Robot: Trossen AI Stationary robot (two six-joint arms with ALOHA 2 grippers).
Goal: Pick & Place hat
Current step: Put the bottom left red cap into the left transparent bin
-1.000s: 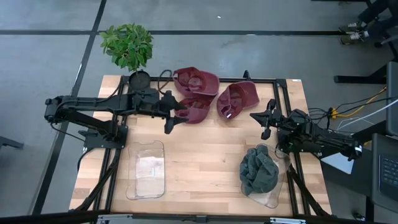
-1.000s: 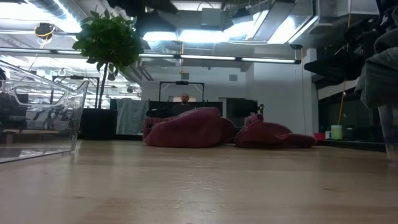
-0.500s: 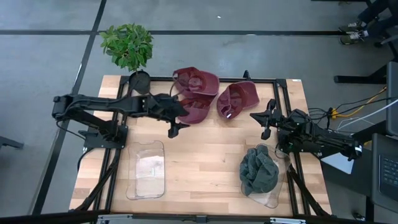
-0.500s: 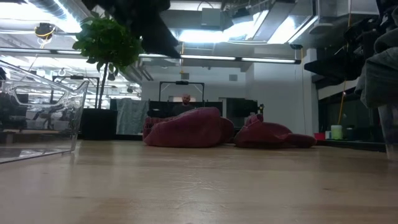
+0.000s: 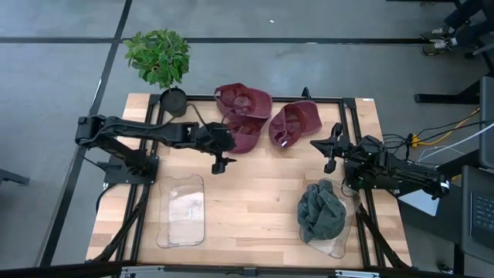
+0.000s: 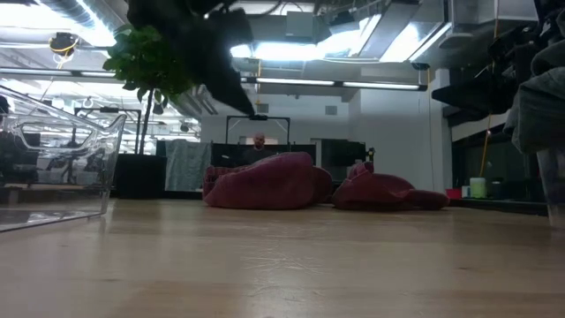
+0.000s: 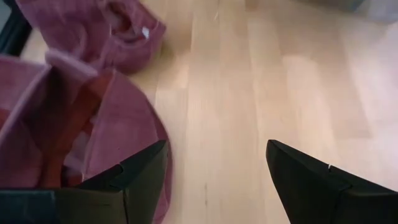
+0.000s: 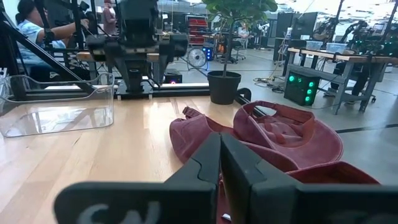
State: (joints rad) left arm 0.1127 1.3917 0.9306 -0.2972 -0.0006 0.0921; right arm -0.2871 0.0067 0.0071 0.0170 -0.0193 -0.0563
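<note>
Three maroon hats lie crown-down on the far half of the table: a far one (image 5: 244,100), a middle one (image 5: 245,137) and a right one (image 5: 295,123). My left gripper (image 5: 221,161) hovers open just off the middle hat's near edge. In the left wrist view (image 7: 216,144) the middle hat (image 7: 93,137) lies beside one finger and bare wood lies between the fingers. The low view shows that arm (image 6: 207,44) well above the hats (image 6: 265,181). My right gripper (image 5: 324,147) waits shut, right of the hats, pointing at them (image 8: 221,146).
A clear bin (image 5: 181,210) sits near the table's left near corner. A second clear bin holding grey-green cloth (image 5: 323,215) sits on the right near side. A potted plant (image 5: 158,58) stands at the far left corner. Bare wood lies between the bins.
My left arm has lowered its gripper, shifting it only slightly toward the near edge, from over the middle hat's left side to just past its near edge. The hats and my right arm have kept still.
</note>
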